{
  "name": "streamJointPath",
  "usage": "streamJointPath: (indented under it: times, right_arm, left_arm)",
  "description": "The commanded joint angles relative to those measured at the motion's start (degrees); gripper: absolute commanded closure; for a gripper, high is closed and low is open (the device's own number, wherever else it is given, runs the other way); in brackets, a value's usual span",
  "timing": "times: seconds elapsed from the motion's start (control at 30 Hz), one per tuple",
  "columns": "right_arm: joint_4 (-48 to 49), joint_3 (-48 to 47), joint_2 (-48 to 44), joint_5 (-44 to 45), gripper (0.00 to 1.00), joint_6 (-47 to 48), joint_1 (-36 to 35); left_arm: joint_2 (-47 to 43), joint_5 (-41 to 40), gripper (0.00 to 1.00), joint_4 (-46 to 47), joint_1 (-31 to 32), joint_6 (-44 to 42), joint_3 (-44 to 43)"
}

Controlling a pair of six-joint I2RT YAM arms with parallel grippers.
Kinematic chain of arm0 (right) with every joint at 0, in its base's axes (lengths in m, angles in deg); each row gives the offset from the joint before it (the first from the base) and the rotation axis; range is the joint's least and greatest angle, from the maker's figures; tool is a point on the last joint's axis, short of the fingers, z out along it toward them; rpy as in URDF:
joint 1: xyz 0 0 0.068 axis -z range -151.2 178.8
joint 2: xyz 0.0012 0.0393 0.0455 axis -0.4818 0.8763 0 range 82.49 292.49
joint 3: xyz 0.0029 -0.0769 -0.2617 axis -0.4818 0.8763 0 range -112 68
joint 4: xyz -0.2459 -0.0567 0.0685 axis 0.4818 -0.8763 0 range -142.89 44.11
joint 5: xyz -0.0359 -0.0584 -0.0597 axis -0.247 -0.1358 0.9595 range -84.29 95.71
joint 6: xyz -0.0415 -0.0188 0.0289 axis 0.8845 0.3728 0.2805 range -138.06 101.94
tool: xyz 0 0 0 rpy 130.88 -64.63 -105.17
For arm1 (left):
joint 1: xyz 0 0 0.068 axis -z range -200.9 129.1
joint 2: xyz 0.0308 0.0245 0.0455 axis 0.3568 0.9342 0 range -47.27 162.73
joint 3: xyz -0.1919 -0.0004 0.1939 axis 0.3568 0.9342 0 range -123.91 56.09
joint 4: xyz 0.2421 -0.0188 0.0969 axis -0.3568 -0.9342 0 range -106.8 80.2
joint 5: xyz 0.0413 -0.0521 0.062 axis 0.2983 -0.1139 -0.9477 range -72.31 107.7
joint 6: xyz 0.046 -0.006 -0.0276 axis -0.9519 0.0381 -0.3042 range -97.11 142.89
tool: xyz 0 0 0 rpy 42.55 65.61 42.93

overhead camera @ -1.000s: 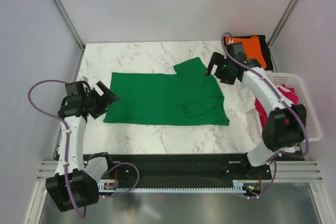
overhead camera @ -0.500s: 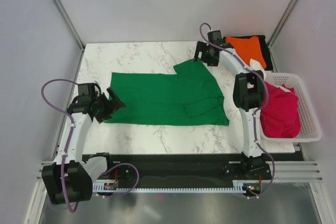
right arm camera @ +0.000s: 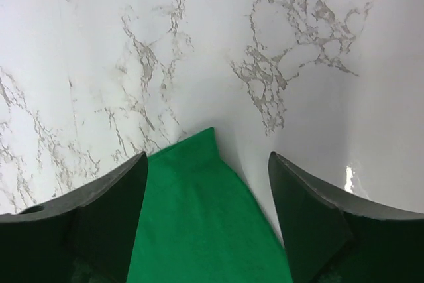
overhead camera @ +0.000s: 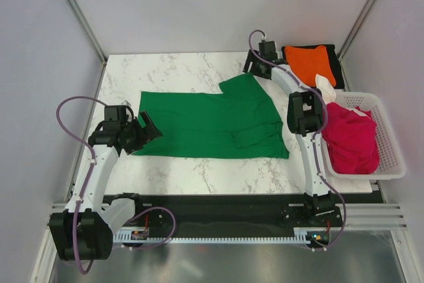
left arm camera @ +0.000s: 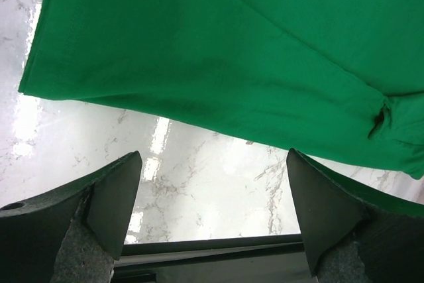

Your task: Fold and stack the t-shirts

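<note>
On the white marble-patterned tabletop (overhead camera: 179, 71): one bright green short-sleeved cloth t-shirt (overhead camera: 212, 124), spread flat, its right end bunched and partly folded; my left gripper (left arm camera: 213, 157), jaws wide apart, nothing held, near the shirt's near-left hem corner; my right gripper (right arm camera: 207, 157), jaws apart, empty, over the far sleeve tip, which shows between my fingers; contact with the cloth unclear. Far right corner: orange folded t-shirt (overhead camera: 310, 59) atop black t-shirt (overhead camera: 336, 64). Right edge: white slotted plastic basket (overhead camera: 391, 130) holding crimson red t-shirt (overhead camera: 351, 137); white cloth (overhead camera: 324, 84), possibly a t-shirt, at its far rim.
</note>
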Motion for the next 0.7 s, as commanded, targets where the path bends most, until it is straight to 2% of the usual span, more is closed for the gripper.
streamJointPath:
  times: [0.0, 0.2, 0.23, 0.33, 0.5, 0.57, 0.67]
  right_arm:
    - [1.3, 1.3, 2.6, -1.4, 0.21, -1.6, -0.6]
    - [5.7, 9.7, 1.0, -3.2, 0.5, -2.8, -1.2]
    - [7.3, 11.8, 0.3, -3.3, 0.59, -3.1, -1.2]
    - [10.3, 15.6, -0.6, -4.3, 0.71, -4.3, -1.2]
    - [13.3, 20.3, -1.2, -5.9, 0.85, -4.9, -0.9]
    - [14.2, 21.1, -1.6, -6.4, 0.96, -5.1, -0.9]
    - [16.7, 24.2, -3.2, -5.8, 1.0, -5.3, -0.9]
  left_arm:
    - [-0.1, -2.1, 0.03, 0.7, 1.0, -1.4, -0.1]
    - [0.6, -3.8, 0.02, 0.5, 3.3, -1.0, -0.2]
    - [0.9, -4.4, 0.01, 0.5, 3.3, -1.0, -0.4]
    - [3.6, -5.1, 0.01, 0.5, 3.3, -0.9, -1.3]
    - [11.0, -11.1, 0.01, 2.5, 3.3, 1.2, -5.5]
    - [15.7, -15.3, 0.0, 4.4, 3.2, 0.8, -9.4]
    - [23.3, -21.1, 0.0, 6.6, 2.8, -1.4, -16.4]
